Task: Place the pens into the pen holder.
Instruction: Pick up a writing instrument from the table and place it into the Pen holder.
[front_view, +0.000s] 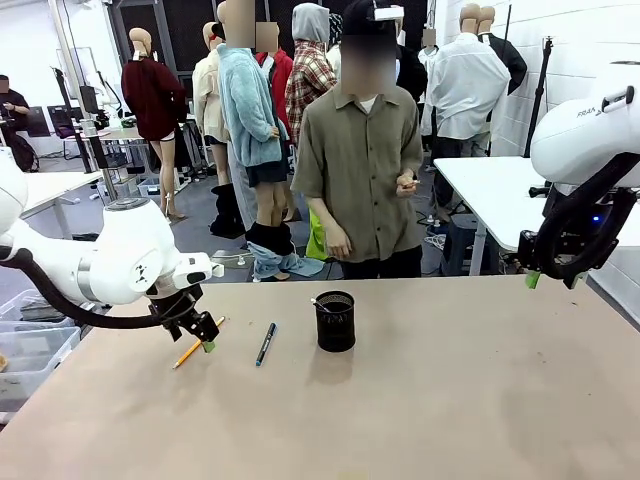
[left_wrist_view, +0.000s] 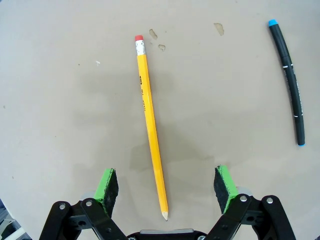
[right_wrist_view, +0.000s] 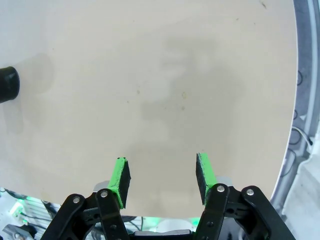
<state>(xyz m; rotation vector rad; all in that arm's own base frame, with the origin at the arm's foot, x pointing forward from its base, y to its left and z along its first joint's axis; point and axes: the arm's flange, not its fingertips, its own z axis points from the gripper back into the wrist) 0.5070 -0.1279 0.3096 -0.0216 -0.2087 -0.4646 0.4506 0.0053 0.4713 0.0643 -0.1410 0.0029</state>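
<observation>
One of three looks done: a thin silvery-white stick (front_view: 320, 303) leans inside the black wire-mesh cylindrical pen holder (front_view: 335, 322), which stands near the middle of the tan matte table's (front_view: 450, 400) far edge. Two are left, lying flat toward the left edge: a yellow wooden pencil (left_wrist_view: 149, 120) with a metal-banded eraser, and a slim dark plastic pen (left_wrist_view: 290, 85) with blue ends. The left gripper (left_wrist_view: 166, 177) is released, its pads either side of the pencil's sharpened end. The right gripper (right_wrist_view: 162, 167) hangs released, empty.
</observation>
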